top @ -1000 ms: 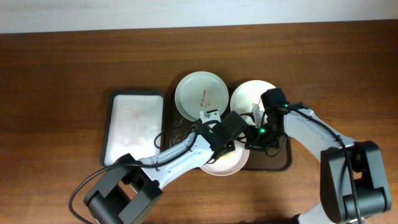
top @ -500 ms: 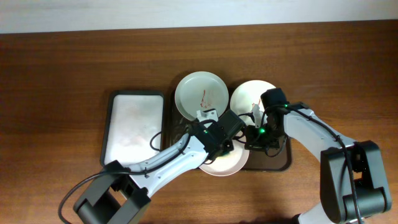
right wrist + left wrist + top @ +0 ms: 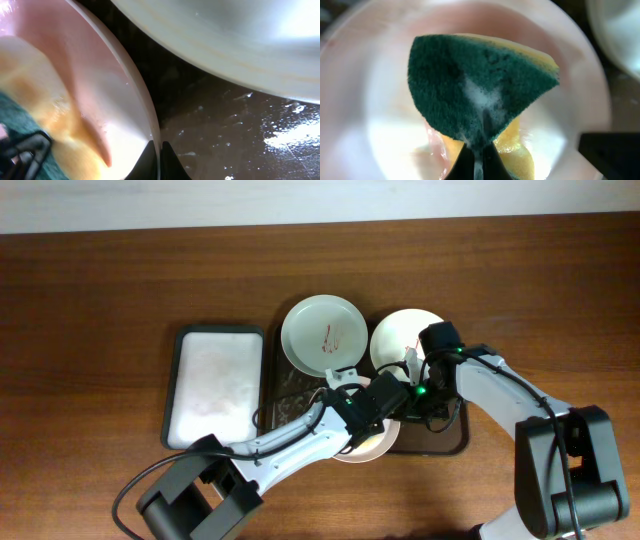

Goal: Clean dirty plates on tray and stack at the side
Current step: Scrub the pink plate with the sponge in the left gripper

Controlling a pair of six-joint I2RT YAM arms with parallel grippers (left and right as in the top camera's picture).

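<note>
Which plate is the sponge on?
The pinkish plate at the tray's front, under the left gripper's sponge; the pale green plate and white plate sit behind it.

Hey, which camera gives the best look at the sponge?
The left wrist view: the sponge fills it, green face sudsy, yellow beneath, over the pinkish plate. The right wrist view catches only part of it, at the left; overhead, the left arm hides it.

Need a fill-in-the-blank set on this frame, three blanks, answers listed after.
1. The left gripper holds a green-and-yellow ____ at the pinkish plate.
2. The right gripper pinches that plate's ____.
3. The pale green plate carries a ____ squiggle stain.
Missing words: sponge; rim; red.
</note>
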